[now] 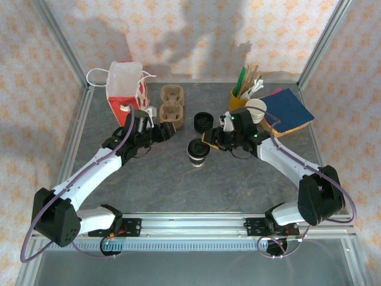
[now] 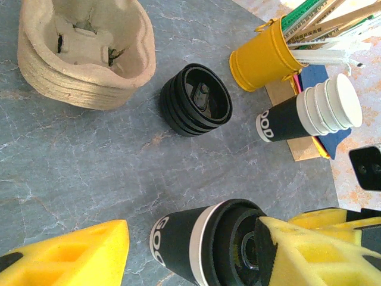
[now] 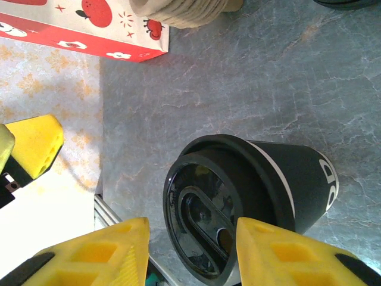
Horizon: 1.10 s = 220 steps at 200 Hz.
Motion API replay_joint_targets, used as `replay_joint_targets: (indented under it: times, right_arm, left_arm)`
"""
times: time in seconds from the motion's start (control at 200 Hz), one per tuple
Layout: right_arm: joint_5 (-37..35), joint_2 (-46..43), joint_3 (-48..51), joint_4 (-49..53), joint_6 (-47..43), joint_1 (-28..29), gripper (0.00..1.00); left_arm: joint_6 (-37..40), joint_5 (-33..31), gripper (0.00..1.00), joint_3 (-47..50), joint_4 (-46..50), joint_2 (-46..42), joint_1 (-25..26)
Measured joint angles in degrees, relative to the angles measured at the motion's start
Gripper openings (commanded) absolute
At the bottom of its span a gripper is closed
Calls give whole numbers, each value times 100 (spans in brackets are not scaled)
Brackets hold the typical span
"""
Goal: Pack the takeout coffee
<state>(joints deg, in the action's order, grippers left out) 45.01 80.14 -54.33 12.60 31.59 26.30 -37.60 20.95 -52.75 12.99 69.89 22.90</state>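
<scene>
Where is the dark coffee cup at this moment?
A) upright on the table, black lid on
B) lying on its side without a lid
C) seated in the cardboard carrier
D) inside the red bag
A: the coffee cup stands on the table with its black lid on, apart from the cardboard carrier and the red bag.
</scene>
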Motion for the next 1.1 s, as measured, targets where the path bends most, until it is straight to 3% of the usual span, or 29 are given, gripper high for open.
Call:
replay_joint_targets:
  times: [0.666, 1.101]
  right_arm:
    - [-7, 160, 0, -59, -7, 120, 41]
    - [-365, -282, 0, 59, -234, 129, 53]
  left_arm:
    - [2, 0, 61, 0, 0, 0, 0]
    - [122, 269, 75, 0, -9, 264, 83]
